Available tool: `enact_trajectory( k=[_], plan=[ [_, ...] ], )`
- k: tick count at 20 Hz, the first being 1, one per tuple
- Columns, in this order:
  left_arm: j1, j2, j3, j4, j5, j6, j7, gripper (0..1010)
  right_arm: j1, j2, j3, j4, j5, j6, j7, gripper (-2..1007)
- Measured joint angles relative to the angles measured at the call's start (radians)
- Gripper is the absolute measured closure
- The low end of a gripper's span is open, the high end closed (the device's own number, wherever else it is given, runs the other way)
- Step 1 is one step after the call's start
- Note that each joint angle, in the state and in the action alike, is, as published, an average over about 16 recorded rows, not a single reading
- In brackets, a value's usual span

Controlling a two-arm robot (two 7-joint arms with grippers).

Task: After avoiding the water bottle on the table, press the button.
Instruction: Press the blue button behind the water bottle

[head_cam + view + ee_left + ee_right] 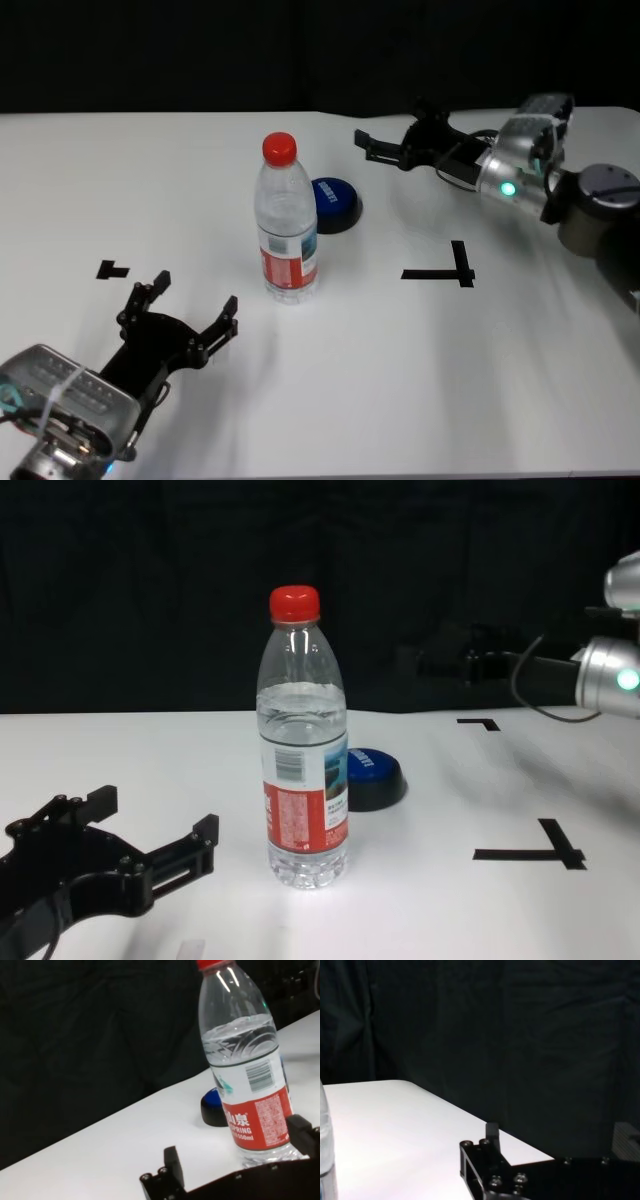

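The water bottle [287, 225], clear with a red cap and red label, stands upright mid-table [400, 380]. Just behind it to the right sits the button [335, 203], a low blue dome on a black base. My right gripper [366, 145] hovers open at the far side, right of the button and apart from it. My left gripper [195, 293] rests open near the front left, short of the bottle, holding nothing. In the left wrist view the bottle [250, 1085] fills the right side, the button [212, 1107] peeking from behind it. The chest view shows the bottle [305, 780] in front of the button [372, 775].
A black T-shaped tape mark [445, 270] lies right of the bottle, and a small corner mark [112, 268] lies at the left. Bare white tabletop stretches between the right arm [560, 190] and the button.
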Motion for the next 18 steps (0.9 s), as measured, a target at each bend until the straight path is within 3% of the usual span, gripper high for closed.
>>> enact_trajectory(
  k=[5, 9, 13, 18],
  plan=[
    [0.000, 0.000, 0.000, 0.000, 0.000, 0.000, 0.000, 7, 0.021, -0.012, -0.005, 0.029, -0.027, -0.002, 0.013, 3],
    [0.000, 0.000, 0.000, 0.000, 0.000, 0.000, 0.000, 7, 0.020, -0.011, -0.016, 0.014, -0.055, 0.023, 0.009, 3],
    [0.000, 0.000, 0.000, 0.000, 0.000, 0.000, 0.000, 7, -0.001, 0.001, -0.027, -0.038, -0.083, 0.073, -0.008, 3],
    [0.000, 0.000, 0.000, 0.000, 0.000, 0.000, 0.000, 7, -0.051, 0.027, -0.038, -0.150, -0.111, 0.171, -0.046, 2]
  ],
)
